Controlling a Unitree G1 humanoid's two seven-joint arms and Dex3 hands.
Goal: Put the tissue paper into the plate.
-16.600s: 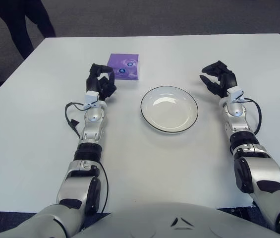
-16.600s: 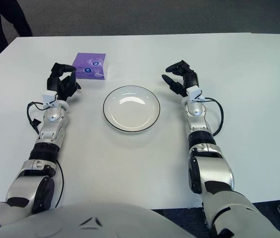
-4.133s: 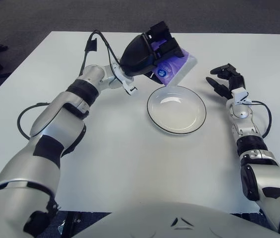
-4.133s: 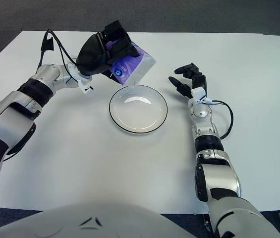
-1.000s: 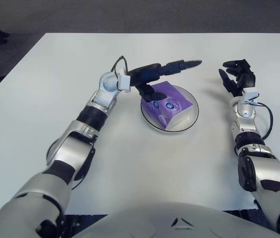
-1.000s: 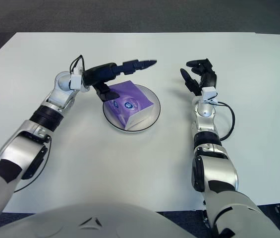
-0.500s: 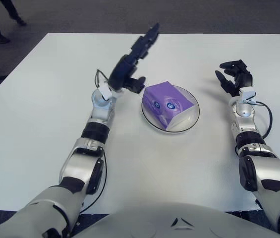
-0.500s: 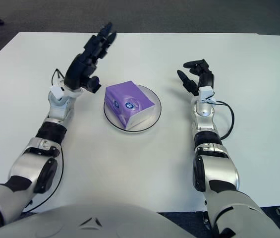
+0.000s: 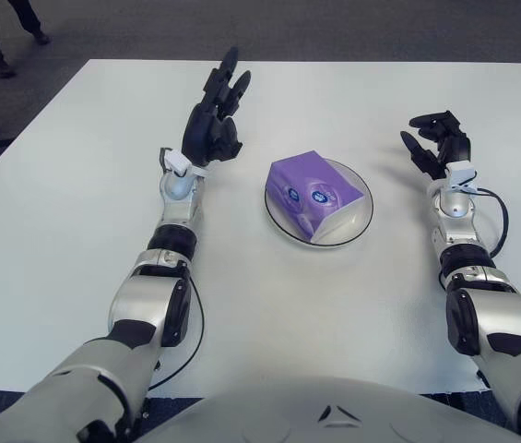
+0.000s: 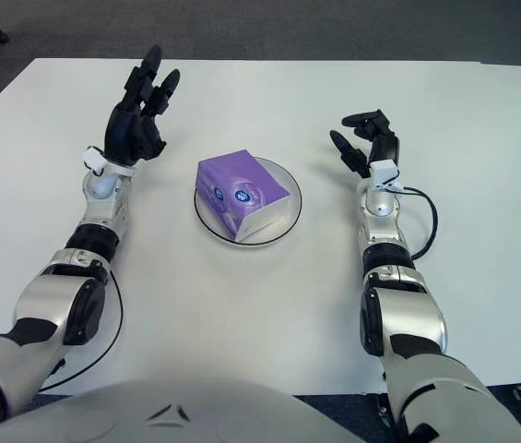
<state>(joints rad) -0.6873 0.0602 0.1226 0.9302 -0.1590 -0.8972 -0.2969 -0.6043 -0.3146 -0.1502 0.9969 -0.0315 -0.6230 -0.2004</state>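
White tabletop fills most of the left eye view, with dark carpet along the top edge and someone's legs in the upper left corner. At centre sits the plate, and the purple tissue paper pack lies inside it, its long axis running from upper left to lower right, the pale end toward the lower right rim. To the pack's left, well apart from it, the left hand is raised above the table with fingers spread and pointing up, holding nothing. On the right side of the frame the right hand hovers with fingers loosely open, also empty.

From the right eye view, the same layout holds: tissue paper resting in the plate, left hand in the upper left, open, right hand right of the plate, relaxed. Both hands stand about equally clear of the pack, one on each side. By my reading the placement looks done, and no further grasp seems called for.
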